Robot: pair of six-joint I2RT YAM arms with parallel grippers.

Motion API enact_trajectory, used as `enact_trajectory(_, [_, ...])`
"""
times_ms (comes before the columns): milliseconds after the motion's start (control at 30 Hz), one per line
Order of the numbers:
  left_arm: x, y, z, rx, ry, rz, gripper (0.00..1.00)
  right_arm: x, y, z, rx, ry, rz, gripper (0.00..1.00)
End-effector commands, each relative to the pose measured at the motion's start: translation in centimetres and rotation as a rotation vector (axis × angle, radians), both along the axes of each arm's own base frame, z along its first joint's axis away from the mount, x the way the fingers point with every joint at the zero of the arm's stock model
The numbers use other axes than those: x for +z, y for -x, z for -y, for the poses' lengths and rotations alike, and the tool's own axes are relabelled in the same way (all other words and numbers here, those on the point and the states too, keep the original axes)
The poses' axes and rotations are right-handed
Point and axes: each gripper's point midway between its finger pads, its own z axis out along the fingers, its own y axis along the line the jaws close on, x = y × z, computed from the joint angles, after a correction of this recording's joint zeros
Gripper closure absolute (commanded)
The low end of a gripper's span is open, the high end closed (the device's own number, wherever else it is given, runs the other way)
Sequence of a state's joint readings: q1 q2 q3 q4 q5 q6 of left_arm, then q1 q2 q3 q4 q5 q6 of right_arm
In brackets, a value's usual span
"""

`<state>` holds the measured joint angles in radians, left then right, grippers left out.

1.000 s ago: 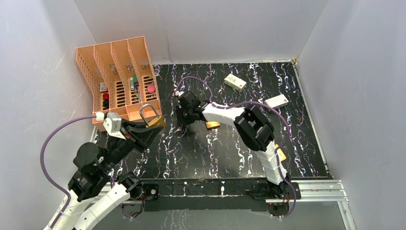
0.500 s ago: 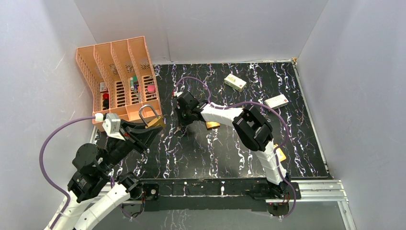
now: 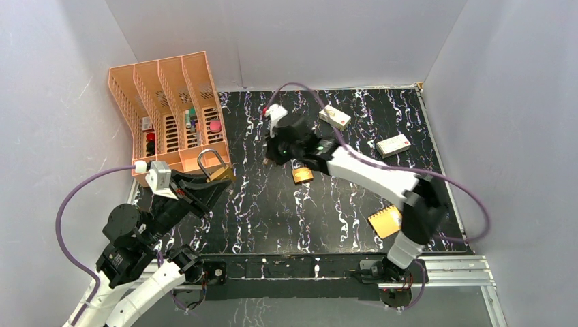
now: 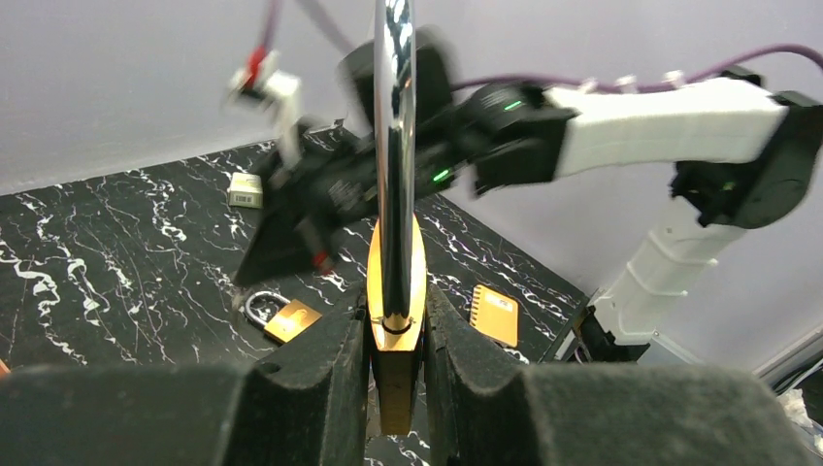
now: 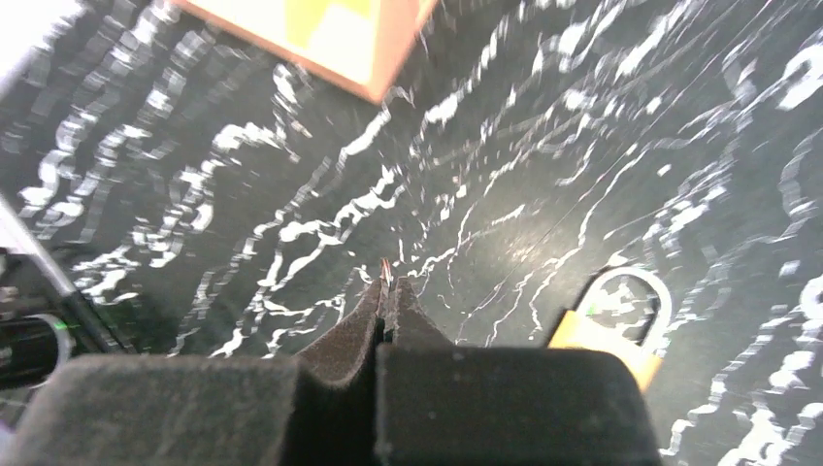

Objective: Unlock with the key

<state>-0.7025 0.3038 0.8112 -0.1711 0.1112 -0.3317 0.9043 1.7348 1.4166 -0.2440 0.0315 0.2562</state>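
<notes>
The left gripper [image 4: 396, 335] is clenched on a brass padlock with a steel shackle [image 4: 394, 175], held upright. The right gripper [image 5: 385, 296], above the black marbled table [image 3: 327, 204], is pinched tight on a thin sliver, seemingly the tiny silver metal key [image 5: 385, 271]. A second brass padlock [image 5: 604, 335] lies nearby

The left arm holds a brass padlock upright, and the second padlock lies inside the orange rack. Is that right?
Not quite. The left gripper does hold a brass padlock upright, but the second padlock lies on the black table near the right arm, not in the orange rack. The top view shows it.
</notes>
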Motion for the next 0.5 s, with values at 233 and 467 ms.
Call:
enact_trajectory(233, [4.9, 0.1, -0.2, 0.004, 0.099, 0.131, 1.00, 21.9, 4.3, 8.8, -0.029, -0.209, 0.362, 1.00])
enact_trajectory(467, [5.5, -1.1, 1.9, -0.043, 0.115, 0.123, 1.00, 29.4, 6.2, 12.5, -0.123, -0.297, 0.360, 1.00])
